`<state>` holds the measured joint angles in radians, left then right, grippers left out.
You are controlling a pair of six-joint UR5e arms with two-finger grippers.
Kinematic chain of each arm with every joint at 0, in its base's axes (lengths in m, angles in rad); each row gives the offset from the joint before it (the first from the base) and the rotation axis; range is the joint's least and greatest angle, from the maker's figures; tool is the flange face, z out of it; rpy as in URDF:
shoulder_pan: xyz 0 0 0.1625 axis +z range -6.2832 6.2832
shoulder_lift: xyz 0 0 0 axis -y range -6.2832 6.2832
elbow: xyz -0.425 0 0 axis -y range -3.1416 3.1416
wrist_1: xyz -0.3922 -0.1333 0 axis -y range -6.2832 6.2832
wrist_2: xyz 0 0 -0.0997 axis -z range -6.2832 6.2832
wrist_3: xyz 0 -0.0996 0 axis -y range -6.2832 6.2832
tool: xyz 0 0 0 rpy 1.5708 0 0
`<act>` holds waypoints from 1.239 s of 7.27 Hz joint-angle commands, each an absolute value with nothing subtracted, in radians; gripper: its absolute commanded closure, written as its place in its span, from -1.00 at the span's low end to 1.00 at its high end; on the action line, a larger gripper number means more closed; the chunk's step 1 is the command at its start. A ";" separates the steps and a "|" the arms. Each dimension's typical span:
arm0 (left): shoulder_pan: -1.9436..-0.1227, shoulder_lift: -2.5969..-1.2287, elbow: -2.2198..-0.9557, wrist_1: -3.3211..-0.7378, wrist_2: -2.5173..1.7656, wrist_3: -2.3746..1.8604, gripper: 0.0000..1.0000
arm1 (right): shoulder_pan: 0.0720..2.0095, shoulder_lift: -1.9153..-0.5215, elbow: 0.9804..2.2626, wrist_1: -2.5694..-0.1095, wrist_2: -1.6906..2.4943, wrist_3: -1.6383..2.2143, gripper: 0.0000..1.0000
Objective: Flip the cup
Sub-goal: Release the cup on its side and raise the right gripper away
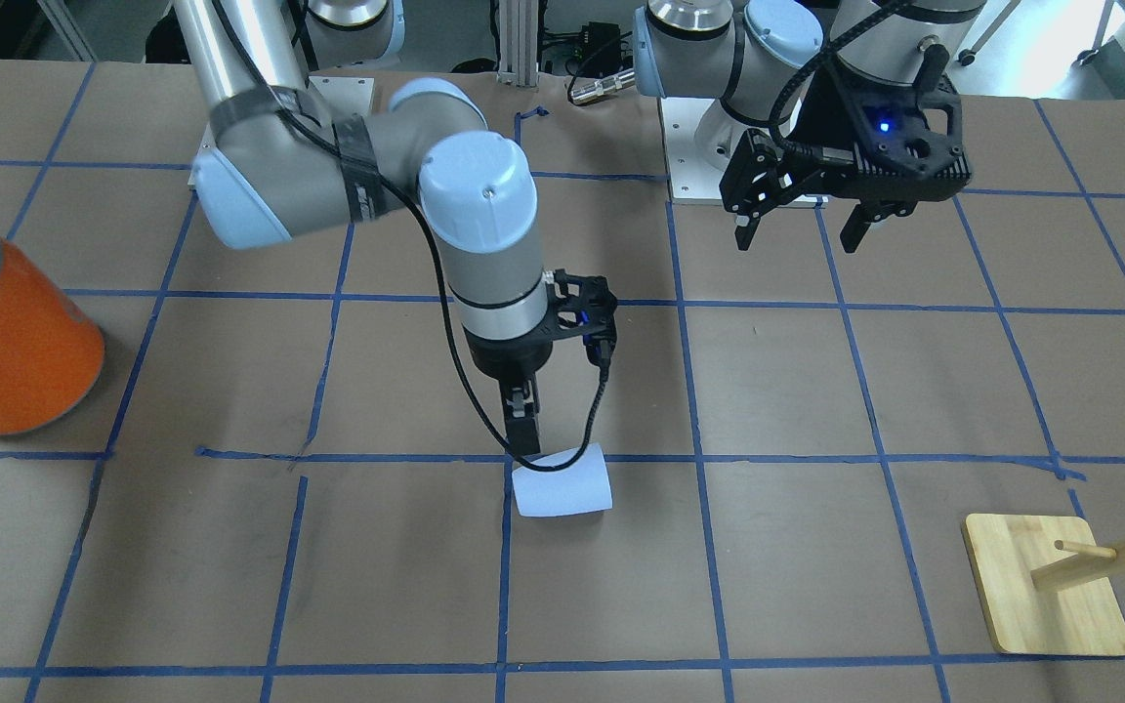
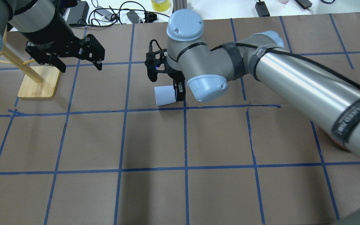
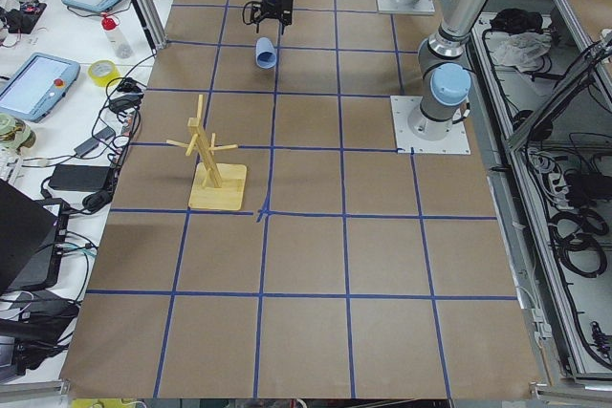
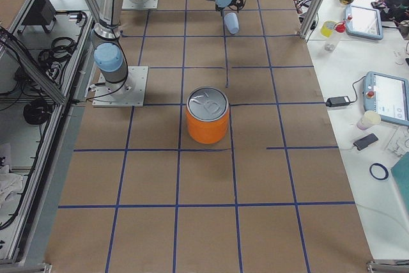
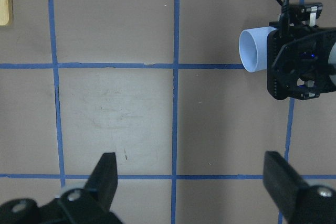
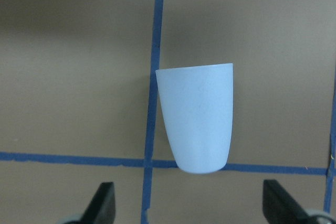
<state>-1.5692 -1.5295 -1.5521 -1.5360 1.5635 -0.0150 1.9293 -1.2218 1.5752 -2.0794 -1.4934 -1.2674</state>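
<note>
The pale blue cup (image 1: 562,483) lies on its side on the brown table, next to a blue tape crossing. It also shows in the overhead view (image 2: 164,95) and in the right wrist view (image 6: 198,119). My right gripper (image 1: 523,430) points straight down, close over the cup's narrow end. In the right wrist view (image 6: 189,198) its fingers stand wide apart on either side and do not touch the cup. My left gripper (image 1: 797,229) hangs open and empty, high and well away from the cup; its wrist view shows the cup's mouth (image 5: 252,51).
A large orange can (image 1: 11,337) with a silver top stands on the robot's right side of the table. A wooden peg rack (image 1: 1046,586) on a square base stands on the robot's left side, near the left gripper (image 2: 80,64).
</note>
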 commanded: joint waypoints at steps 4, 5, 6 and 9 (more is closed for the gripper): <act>-1.507 -1.514 -1.561 -1.546 1.387 -0.009 -1.00 | 1.579 -1.593 1.582 -1.610 -1.494 -0.968 -1.00; -1.433 -1.537 -1.581 -1.539 1.256 -0.003 -1.00 | 1.574 -1.621 1.582 -1.606 -1.499 -0.740 -1.00; -1.352 -1.558 -1.613 -1.534 1.162 0.001 -1.00 | 1.574 -1.626 1.574 -1.605 -1.500 -0.547 -1.00; -1.308 -1.699 -1.806 -1.293 0.925 0.066 -1.00 | 1.580 -1.657 1.578 -1.600 -1.547 -0.028 -1.00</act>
<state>-1.3167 -1.6435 -1.7210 -1.4209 0.9816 0.0561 1.5767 -1.6471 1.5779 -1.6052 -1.5138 -0.2608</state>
